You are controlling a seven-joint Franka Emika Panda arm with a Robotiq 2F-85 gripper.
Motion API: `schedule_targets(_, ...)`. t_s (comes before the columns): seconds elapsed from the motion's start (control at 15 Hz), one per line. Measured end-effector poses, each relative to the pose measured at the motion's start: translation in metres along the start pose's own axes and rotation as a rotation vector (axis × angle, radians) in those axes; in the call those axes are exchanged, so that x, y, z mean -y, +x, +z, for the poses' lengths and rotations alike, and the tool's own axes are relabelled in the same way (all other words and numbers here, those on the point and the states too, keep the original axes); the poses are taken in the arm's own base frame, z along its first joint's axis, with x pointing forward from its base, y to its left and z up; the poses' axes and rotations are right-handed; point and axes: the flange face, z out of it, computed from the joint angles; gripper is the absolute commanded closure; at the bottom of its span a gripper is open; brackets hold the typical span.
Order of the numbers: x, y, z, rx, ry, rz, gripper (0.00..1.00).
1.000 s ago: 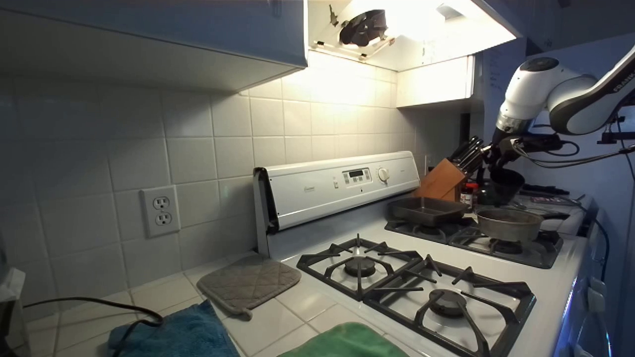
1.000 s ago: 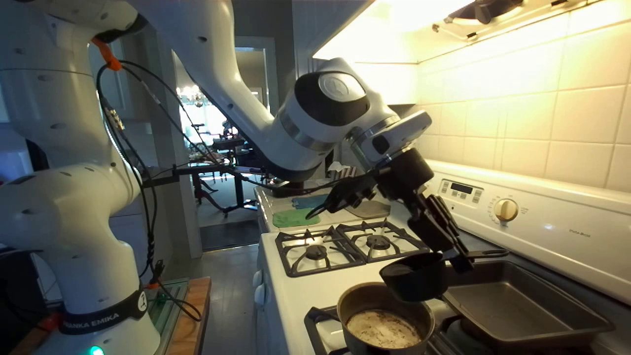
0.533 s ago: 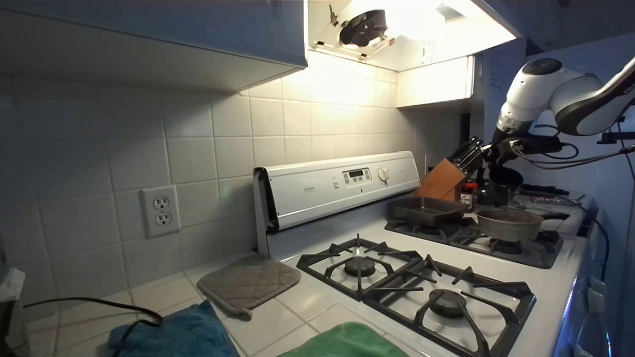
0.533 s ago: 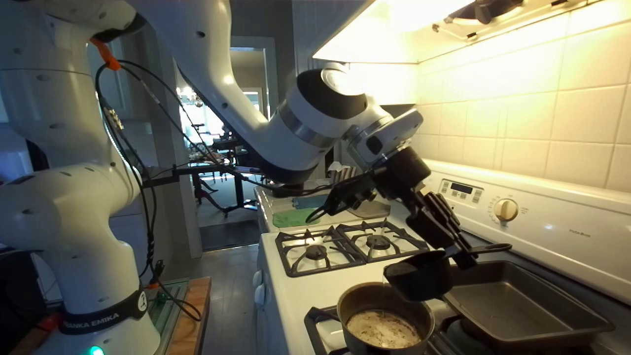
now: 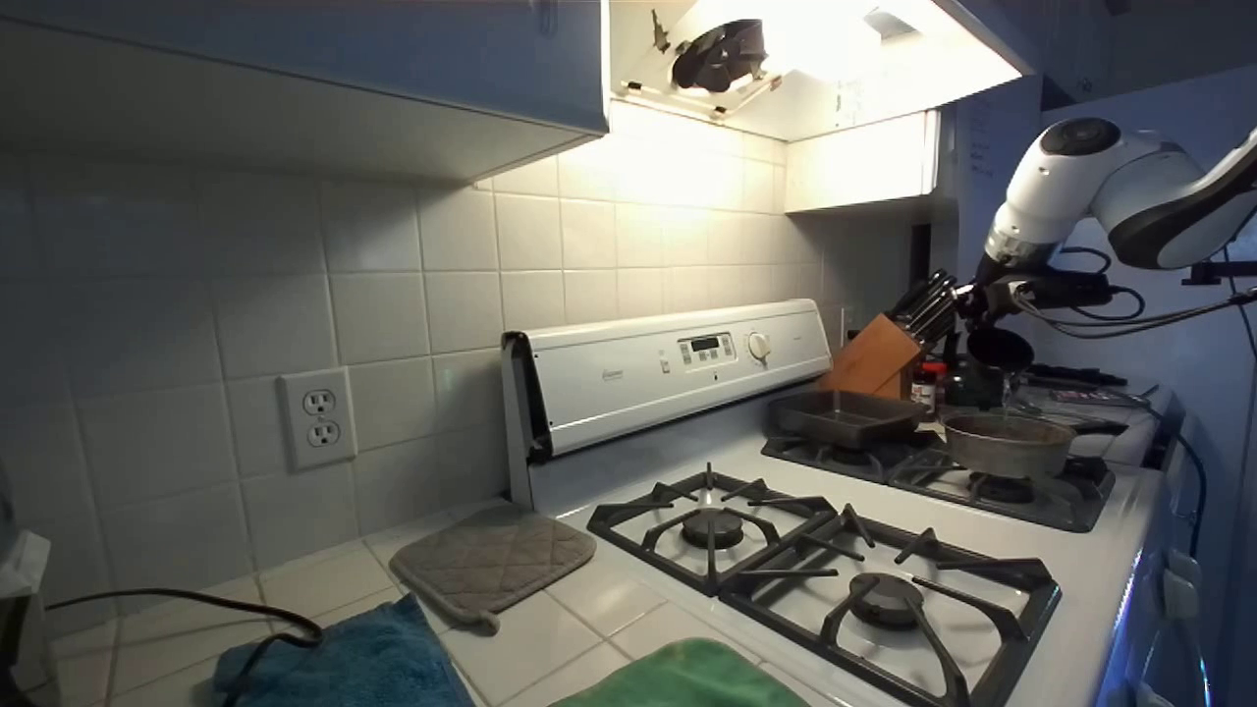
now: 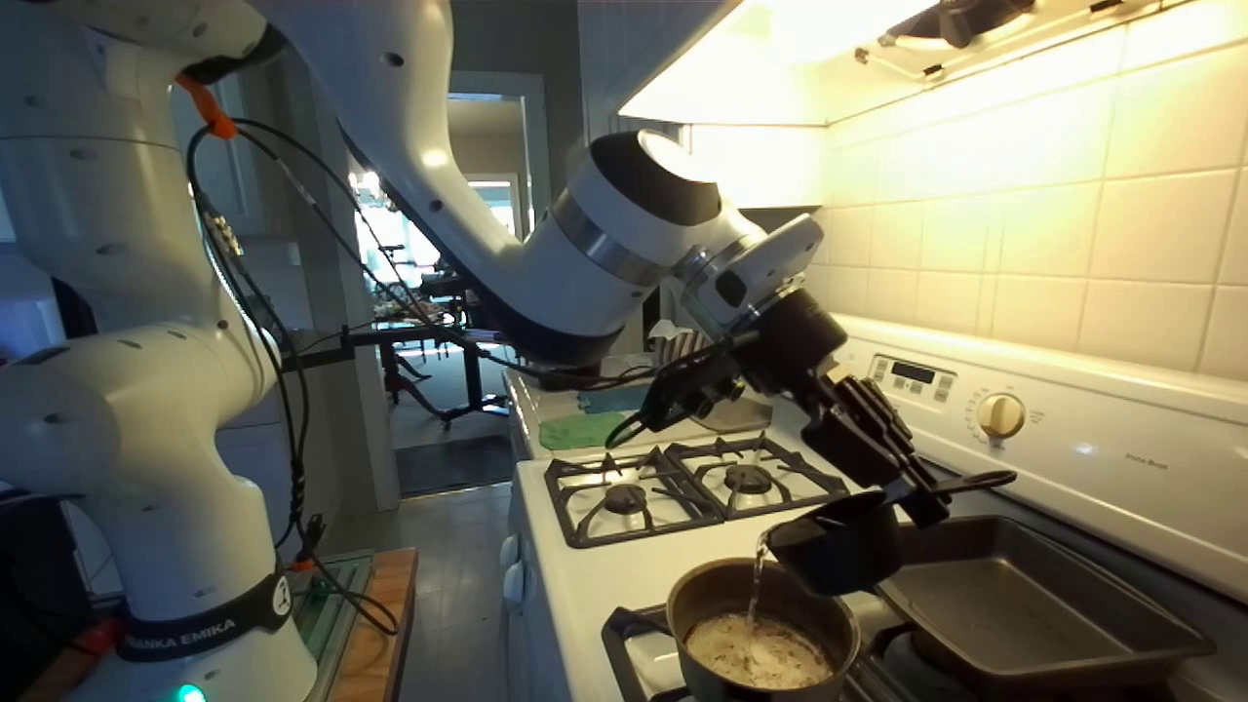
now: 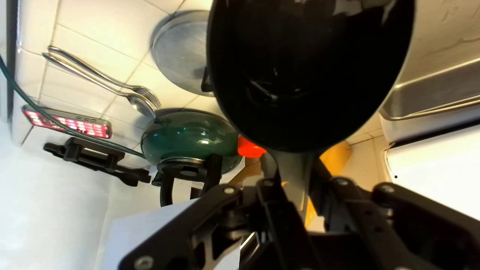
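Although water point(image 6: 758, 580) already runs into the pot point(image 6: 714, 595) from the black cup point(image 6: 846, 554), tilted above it at one o'clock, the pouring looks to me unfinished, with the claw point(image 6: 922, 503) clamped on the handle point(image 7: 294, 174).

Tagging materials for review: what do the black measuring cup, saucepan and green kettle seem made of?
Black measuring cup: probably plastic, possibly coated metal; smooth, with glossy highlights inside.
Saucepan: apparently metal; dull greyish wall.
Green kettle: likely enamelled metal; glossy body with sharp reflections.
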Motion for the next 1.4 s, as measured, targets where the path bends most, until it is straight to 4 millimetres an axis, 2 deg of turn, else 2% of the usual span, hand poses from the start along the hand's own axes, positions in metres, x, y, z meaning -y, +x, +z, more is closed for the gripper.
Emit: schedule_targets(1.4,-0.009,-0.008,-0.013,-0.121,0.014,-0.024,0.94)
